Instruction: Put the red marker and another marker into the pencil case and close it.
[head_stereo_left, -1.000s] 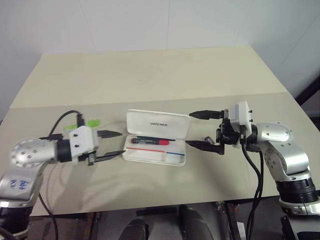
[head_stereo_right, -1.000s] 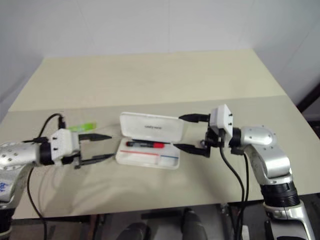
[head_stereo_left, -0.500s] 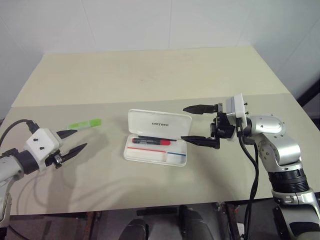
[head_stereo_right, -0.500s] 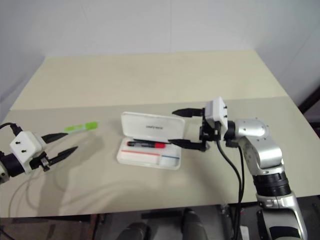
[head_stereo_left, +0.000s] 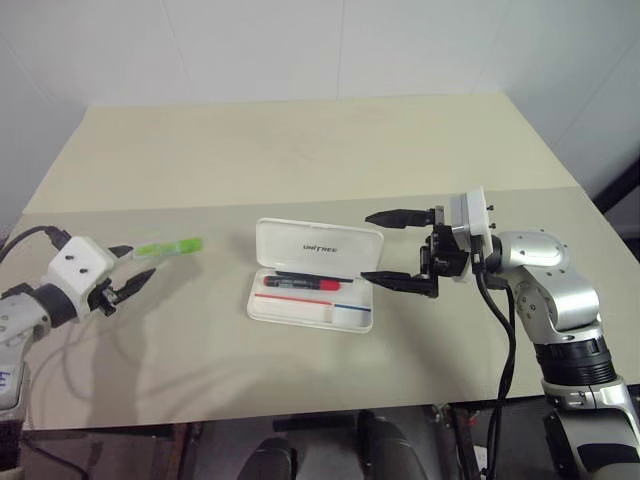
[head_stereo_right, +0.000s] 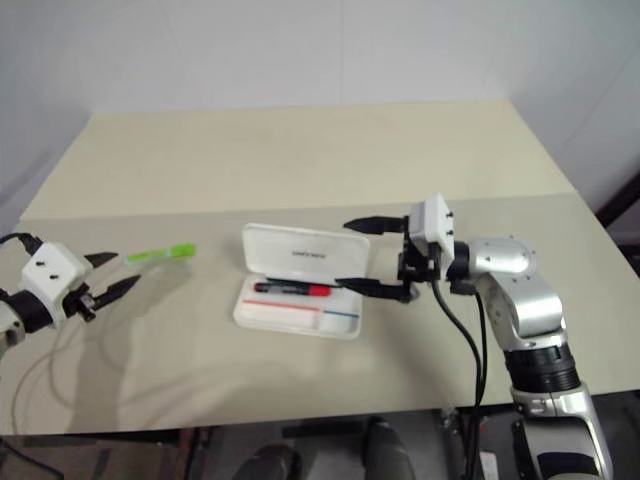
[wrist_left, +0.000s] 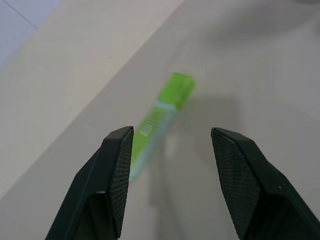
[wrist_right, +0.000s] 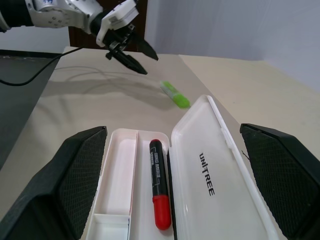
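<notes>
Left pincer (head_stereo_left: 128, 272) swung away from the pencil case (head_stereo_left: 313, 274) to the green marker (head_stereo_left: 169, 247), prongs apart, empty, hiding the marker's near end; right pincer (head_stereo_left: 385, 247) gapes wide.

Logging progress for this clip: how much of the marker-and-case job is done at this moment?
Done: the red marker lies inside the open pencil case. In hand: the left gripper, open and holding nothing, points at the green marker on the table, not touching it. The right gripper is open beside the case. Left: pick up the green marker, place it in the case and shut the lid.
</notes>
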